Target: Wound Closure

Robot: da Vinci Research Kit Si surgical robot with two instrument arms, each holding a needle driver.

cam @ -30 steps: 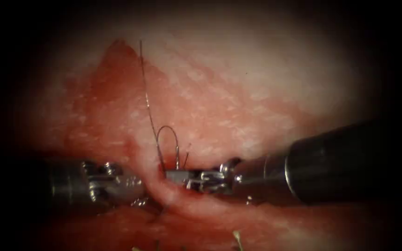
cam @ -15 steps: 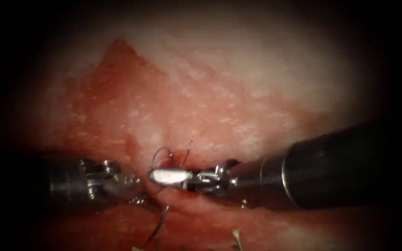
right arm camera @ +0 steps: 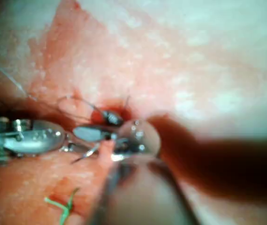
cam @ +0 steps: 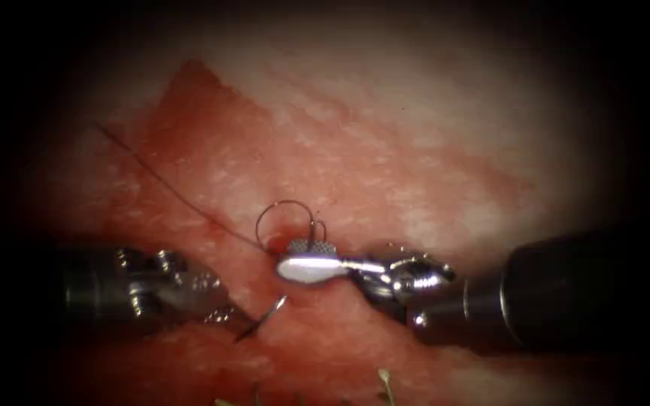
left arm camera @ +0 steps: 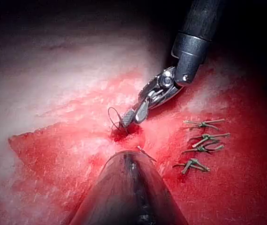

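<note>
My right tool (cam: 293, 257) comes in from the right, jaws open, holding nothing, its tips at the stitch in the cut (cam: 268, 259) on the tissue (cam: 415, 150). A small thread loop (cam: 283, 204) stands above the stitch, and a long strand (cam: 167, 188) runs from it up and left over the tissue. My left tool (cam: 220, 310) lies left of the cut, its jaws looking shut on a short dark thread end (cam: 261, 319) that sticks out toward the right tool. The left wrist view shows the right tool (left arm camera: 132, 117) open at the loop (left arm camera: 116, 119).
Red fluid covers the tissue around the cut. Cut green thread ends (cam: 384, 380) lie near the front edge, and several show in the left wrist view (left arm camera: 201, 140). The right tool's dark shaft (cam: 566, 289) crosses the right side; paler tissue lies beyond.
The right tool's jaws have opened and its shaft has drawn back right. The strand that rose straight up now lies up-left. The loop has grown wider and the short end has swung up by the left tool.
</note>
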